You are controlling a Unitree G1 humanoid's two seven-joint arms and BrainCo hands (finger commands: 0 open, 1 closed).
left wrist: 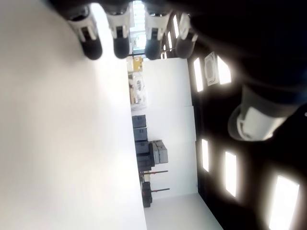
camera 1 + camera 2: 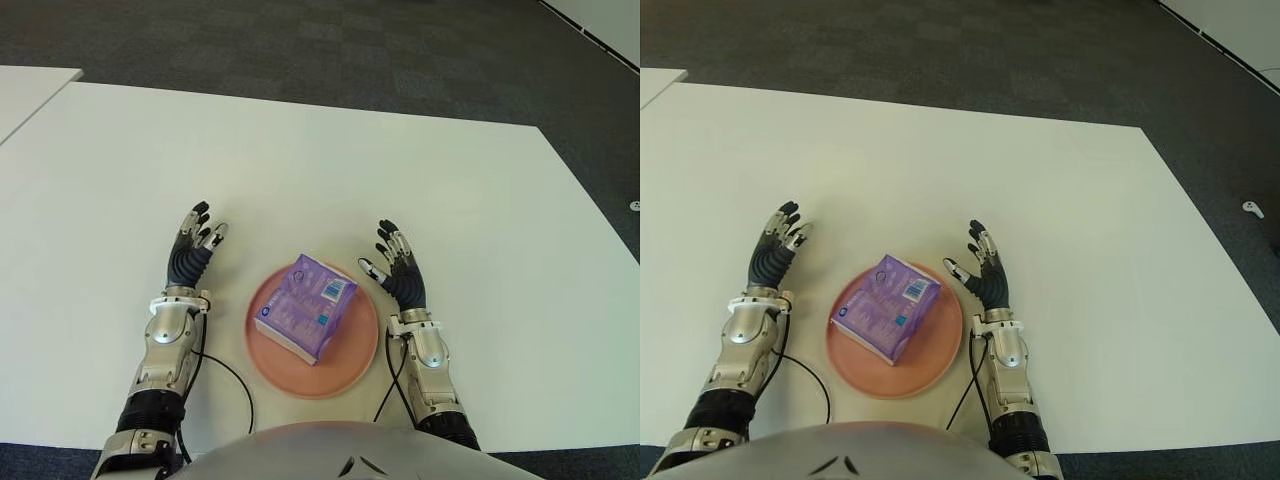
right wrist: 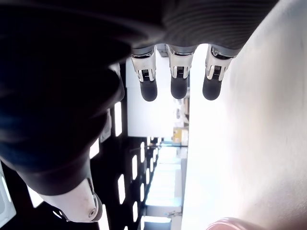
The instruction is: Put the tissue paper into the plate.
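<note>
Two hands flank what we see nearest the robot's body: a round pink plate [image 2: 345, 372] on the white table [image 2: 450, 190], with the purple tissue paper pack [image 2: 306, 305] lying inside it, tilted at an angle. Just right of the plate, our right hand [image 2: 397, 274] shows its fingers spread, holding nothing. Left of the plate, a little apart, our left hand [image 2: 193, 248] is likewise spread and empty. Beyond the table lies dark carpet [image 2: 330, 45].
</note>
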